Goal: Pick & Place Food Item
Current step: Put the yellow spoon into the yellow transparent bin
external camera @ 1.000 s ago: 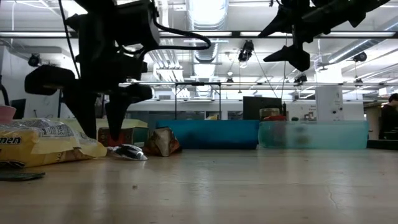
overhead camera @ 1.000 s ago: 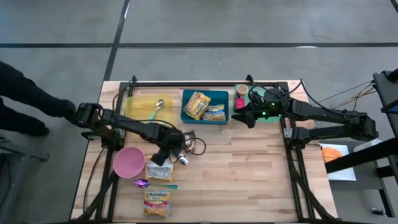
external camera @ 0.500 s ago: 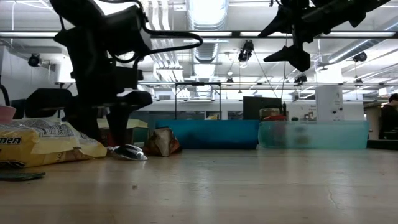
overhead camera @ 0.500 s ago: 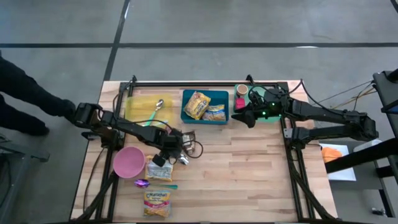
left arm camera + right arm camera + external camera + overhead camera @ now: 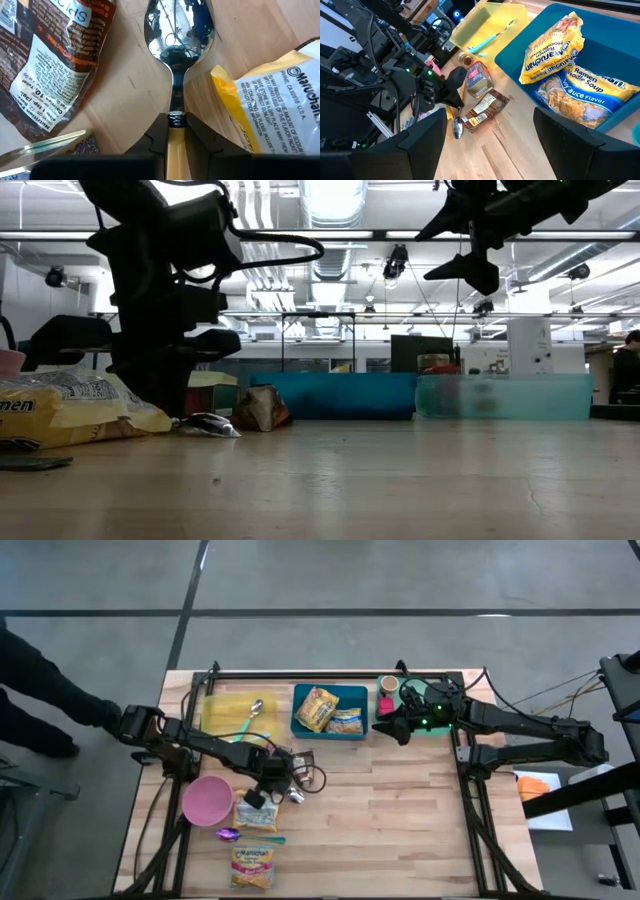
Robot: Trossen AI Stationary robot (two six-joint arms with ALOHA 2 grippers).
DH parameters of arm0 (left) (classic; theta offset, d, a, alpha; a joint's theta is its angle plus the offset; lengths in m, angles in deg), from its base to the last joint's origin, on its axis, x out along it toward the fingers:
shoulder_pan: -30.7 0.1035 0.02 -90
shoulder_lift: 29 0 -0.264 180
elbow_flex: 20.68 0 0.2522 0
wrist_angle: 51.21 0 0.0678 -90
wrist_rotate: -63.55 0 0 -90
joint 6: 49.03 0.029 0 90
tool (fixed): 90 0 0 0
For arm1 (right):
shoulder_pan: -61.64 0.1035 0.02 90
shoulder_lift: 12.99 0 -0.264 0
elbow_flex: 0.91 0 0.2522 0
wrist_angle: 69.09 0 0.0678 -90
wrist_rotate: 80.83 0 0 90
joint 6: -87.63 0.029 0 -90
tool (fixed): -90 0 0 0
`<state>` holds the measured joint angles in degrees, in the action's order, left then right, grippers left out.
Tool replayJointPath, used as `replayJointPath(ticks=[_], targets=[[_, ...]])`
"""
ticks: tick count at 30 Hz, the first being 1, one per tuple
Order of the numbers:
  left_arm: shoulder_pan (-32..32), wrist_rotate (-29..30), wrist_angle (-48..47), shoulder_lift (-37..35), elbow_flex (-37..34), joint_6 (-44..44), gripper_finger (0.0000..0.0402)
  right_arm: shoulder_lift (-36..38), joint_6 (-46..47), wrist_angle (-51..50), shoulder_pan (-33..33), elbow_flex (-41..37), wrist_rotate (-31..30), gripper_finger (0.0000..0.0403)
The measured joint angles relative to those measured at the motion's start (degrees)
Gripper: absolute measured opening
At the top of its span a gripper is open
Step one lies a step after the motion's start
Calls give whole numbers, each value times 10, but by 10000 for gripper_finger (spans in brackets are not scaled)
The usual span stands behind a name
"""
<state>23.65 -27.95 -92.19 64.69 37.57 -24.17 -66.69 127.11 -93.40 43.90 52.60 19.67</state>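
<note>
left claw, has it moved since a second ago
Yes. In the high view the left claw has barely shifted, but it has come down a little, and it now pinches the spoon by its handle.

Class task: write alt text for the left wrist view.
The left end effector is closed on a spoon's yellow handle, its shiny bowl on the wooden table. A brown snack packet and a yellow noodle packet flank it.
</note>
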Motion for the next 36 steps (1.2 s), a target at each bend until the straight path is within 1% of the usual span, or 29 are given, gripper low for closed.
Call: replayJointPath(ticks=[4,6,9,13,19,22,25,28,30,32,36], targets=[[0,-1,-17,2,13,-15,37,0,0,0,0,0,0,294],[0,-6,-39,1,24,-27,37,0,0,0,0,0,0,294],[-1,-10,-53,-13,37,-38,37,0,2,0,0,0,0,294],[0,-7,-61,-56,39,-48,37,0,2,0,0,0,0,294],[0,-1,-109,-135,42,-81,37,0,2,0,0,0,0,294],[1,3,-119,-184,42,-116,37,0,2,0,0,0,0,294],[8,23,-129,-230,43,-174,37,0,5,1,0,0,0,294],[32,47,-146,-271,43,-239,37,0,7,2,0,0,-1,294],[57,51,-164,-292,43,-283,37,0,11,2,0,0,-1,294],[91,51,-186,-308,44,-333,37,0,14,2,0,0,-1,294],[178,53,-270,-318,65,-421,37,0,15,2,0,0,-1,294]])
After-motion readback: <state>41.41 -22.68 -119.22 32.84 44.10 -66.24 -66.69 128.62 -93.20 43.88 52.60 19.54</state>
